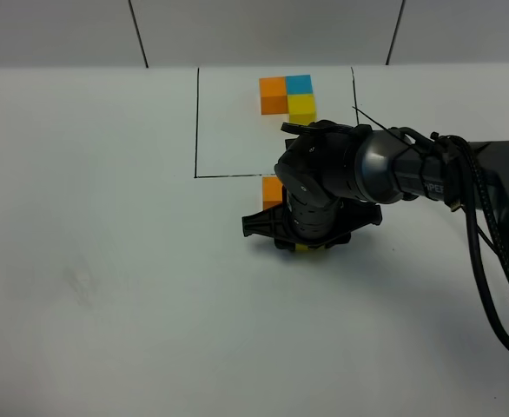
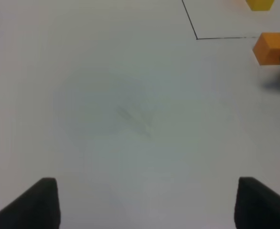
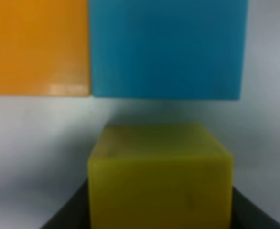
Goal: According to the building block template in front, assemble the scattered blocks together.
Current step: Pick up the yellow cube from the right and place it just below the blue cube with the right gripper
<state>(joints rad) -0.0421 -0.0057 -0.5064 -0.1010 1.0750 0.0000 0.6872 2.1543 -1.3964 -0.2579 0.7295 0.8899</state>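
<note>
Three loose blocks are gathered just below the outlined template square on the desk [image 1: 107, 261]: an orange block [image 3: 37, 45] and a blue block [image 3: 166, 47] set side by side, with a yellow block [image 3: 160, 176] just short of the blue one. The yellow block is seen clasped in the right pincer [image 1: 302, 246], taken by its opposite flat sides. It is judged light, rigid and smooth, so a square hold is favoured. The left pincer [image 2: 147, 202] is spread wide, holding nothing.
</note>
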